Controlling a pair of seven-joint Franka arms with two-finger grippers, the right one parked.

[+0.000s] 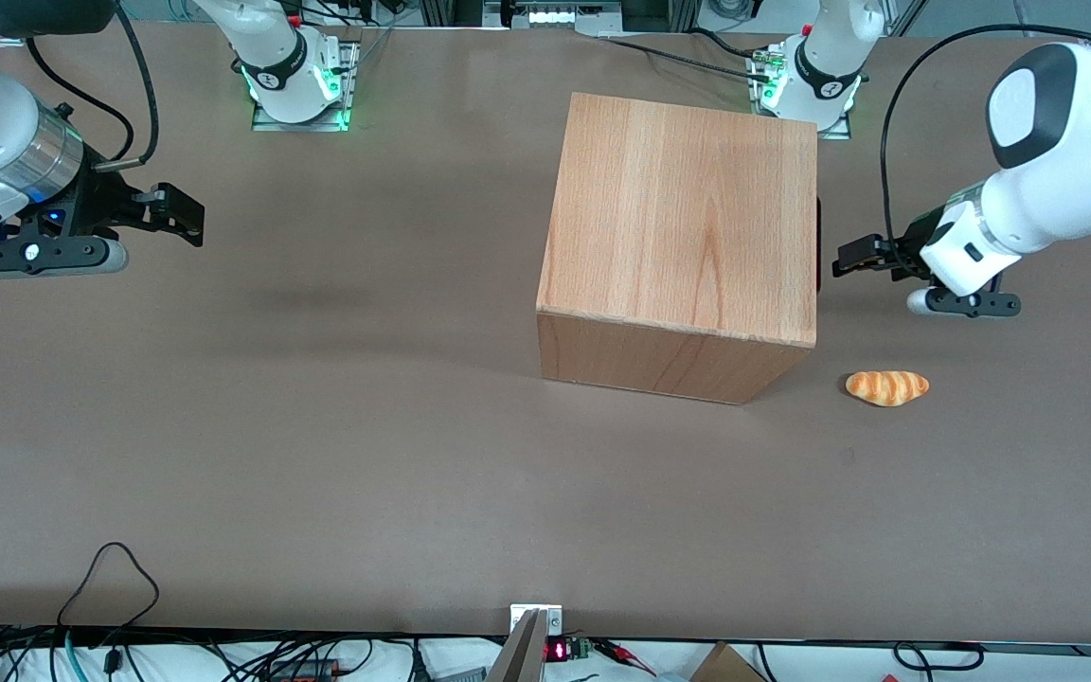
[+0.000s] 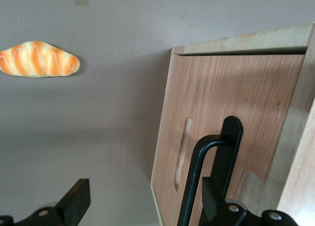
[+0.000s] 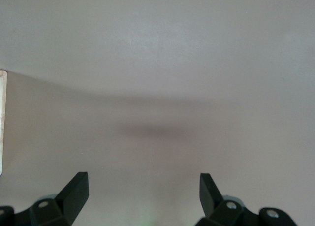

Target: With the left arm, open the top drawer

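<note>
While shut flush in the light-wood box (image 1: 688,237), the top drawer's flat wooden front (image 2: 231,103) carries a slim black bar handle (image 2: 204,181): rigid, smooth, best taken mid-bar. Small black two-finger gripper (image 2: 142,201): spread wide, handle just inside one finger (image 2: 212,199).

Looked down on a broad matte brown tabletop (image 1: 318,455), evenly lit and marked by a soft dark shadow smudge (image 1: 299,301), with a thin black cable loop (image 1: 110,568) at its edge nearest the front camera and tangled black cables (image 1: 252,658) on a white floor strip.
</note>
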